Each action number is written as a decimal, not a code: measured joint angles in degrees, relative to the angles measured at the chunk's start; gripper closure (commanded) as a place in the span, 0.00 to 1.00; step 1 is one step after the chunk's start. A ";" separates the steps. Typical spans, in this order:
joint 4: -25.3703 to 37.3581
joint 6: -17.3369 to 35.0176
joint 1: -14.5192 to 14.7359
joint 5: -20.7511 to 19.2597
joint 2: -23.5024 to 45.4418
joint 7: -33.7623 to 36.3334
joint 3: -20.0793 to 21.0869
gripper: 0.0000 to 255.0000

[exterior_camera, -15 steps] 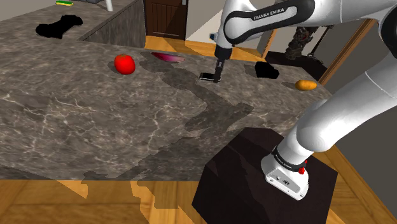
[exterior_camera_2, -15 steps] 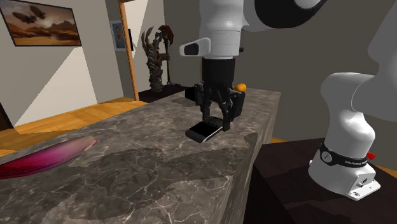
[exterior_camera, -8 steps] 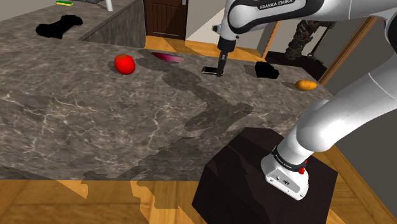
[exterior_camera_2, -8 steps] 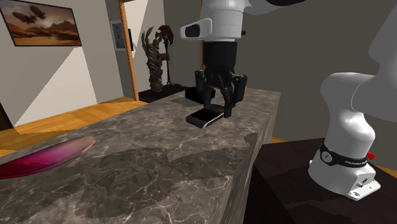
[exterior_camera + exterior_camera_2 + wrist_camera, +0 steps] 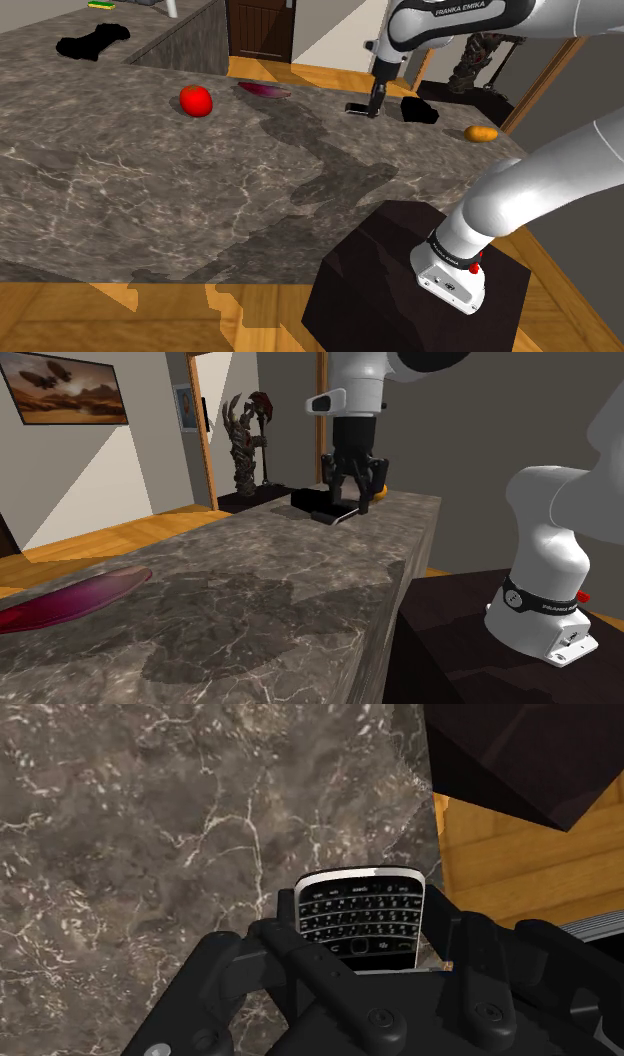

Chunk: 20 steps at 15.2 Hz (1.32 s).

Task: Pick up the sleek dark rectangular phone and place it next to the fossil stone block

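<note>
I'm working over a dark veined marble desk (image 5: 150, 190). It sits in a room with a wooden plank floor (image 5: 60, 310), a dark panelled door (image 5: 260, 30) and grey walls. One wall carries a framed picture (image 5: 65, 387).

My landmark is the dark block (image 5: 419, 110), drawn nearly black, which rests near the far edge of the desk. Beyond the block, off the desk, stands a gnarled figurine (image 5: 246, 442). An orange fruit (image 5: 481, 132) lies close to the block on the side away from the door. A reddish-purple dish (image 5: 263, 90) and a red tomato (image 5: 196, 100) lie well apart from the block on the door side.

The phone (image 5: 360, 909) is a black slab with a silver rim and rows of small white-lettered keys. It is held flat just beside the block, on the side towards the dish, and seems to hang a little above the marble. I cannot tell for certain that it is clear of the surface.

The jaws are closed on the phone. The black fingers (image 5: 480, 949) press against its two long sides at the end nearest the hand, and the keyed end sticks out past them away from the block. The jaws touch neither the block nor the desk.
</note>
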 measured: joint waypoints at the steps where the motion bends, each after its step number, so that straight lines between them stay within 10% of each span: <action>1: -0.19 -0.21 -0.63 -0.48 -0.42 -1.29 -0.94 1.00; 20: 3.89 -1.55 -11.04 -8.02 0.50 -27.99 -21.07 1.00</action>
